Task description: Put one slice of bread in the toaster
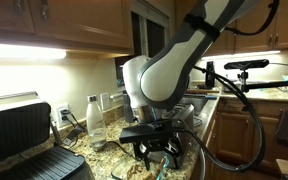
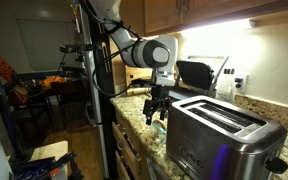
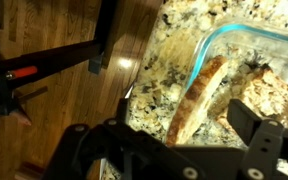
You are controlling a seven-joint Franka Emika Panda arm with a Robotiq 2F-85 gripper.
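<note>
Jaws hang wide open, empty, over the slice of bread [image 3: 197, 100]; lowered off-centre, they could hit the glass dish [image 3: 252, 30].

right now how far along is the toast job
Done: nothing yet; the shiny stainless-steel toaster shows no bread in its top slots. In hand: the open fingers straddle a tan bread slice in the clear glass container. Left: close, lift, carry it, drop it in a slot.

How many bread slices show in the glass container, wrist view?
2. One slice of bread stands on edge by the left wall of the glass container; a second slice lies at its right. Others may be hidden.
</note>
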